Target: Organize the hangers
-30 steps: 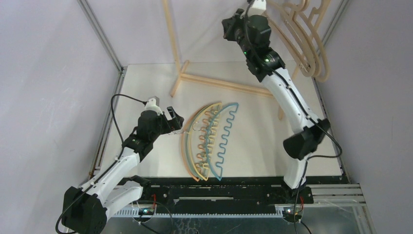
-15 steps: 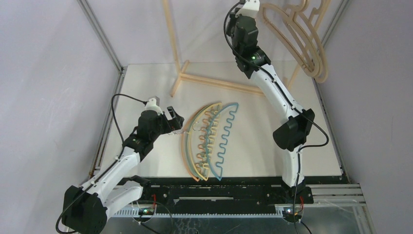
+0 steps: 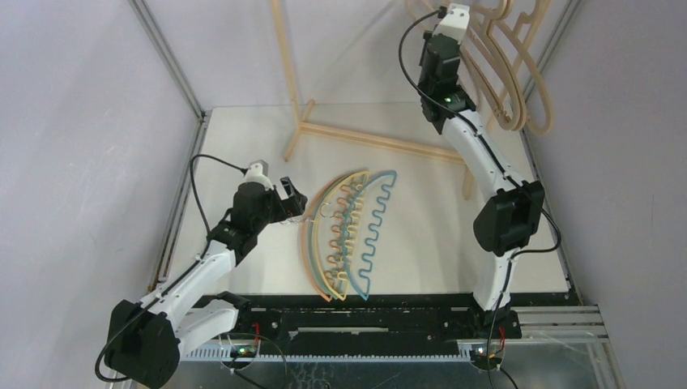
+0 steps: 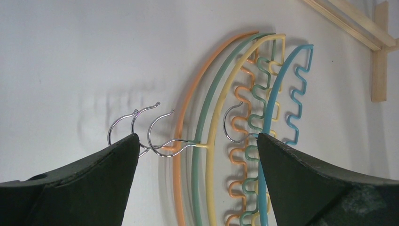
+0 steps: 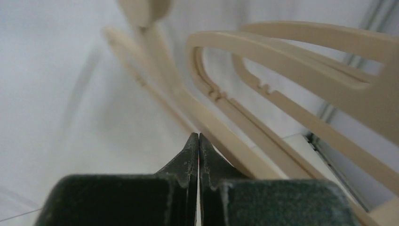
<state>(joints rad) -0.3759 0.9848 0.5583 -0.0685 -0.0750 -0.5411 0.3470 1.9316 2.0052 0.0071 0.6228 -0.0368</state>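
1. The white table (image 3: pixel 243 146) is filling the middle of the overhead view, and every coloured hanger is lying flat on it.
2. The pale wooden rack (image 3: pixel 369 139) is standing at the far side. Its base bar is running across the upper centre of the frame and one upright is rising to the top edge.
3. The right arm (image 3: pixel 486 162) is reaching up into the upper right of the overhead view, while the left arm (image 3: pixel 211 259) is stretching in from the lower left.
4. The wooden hangers (image 3: pixel 526 73) are showing as a cluster in the upper right corner, with their tops running out of frame. In the right wrist view they are crossing the upper right just past the fingertips.
5. The orange hanger (image 4: pixel 181 117), green hanger (image 4: pixel 201 117), yellow hanger (image 4: pixel 217 103) and teal hanger (image 4: pixel 277 84) are lying nested, arch beside arch, at the centre of the table.
6. The left gripper (image 4: pixel 196 136) is hovering over them with its jaws spread wide and nothing between them.
7. The right gripper (image 5: pixel 198 136) is pressing its fingers fully together, gripping nothing.
8. The metal hooks (image 4: pixel 160 132) are curling out left of the orange arch, and one finger is covering their lower ends.
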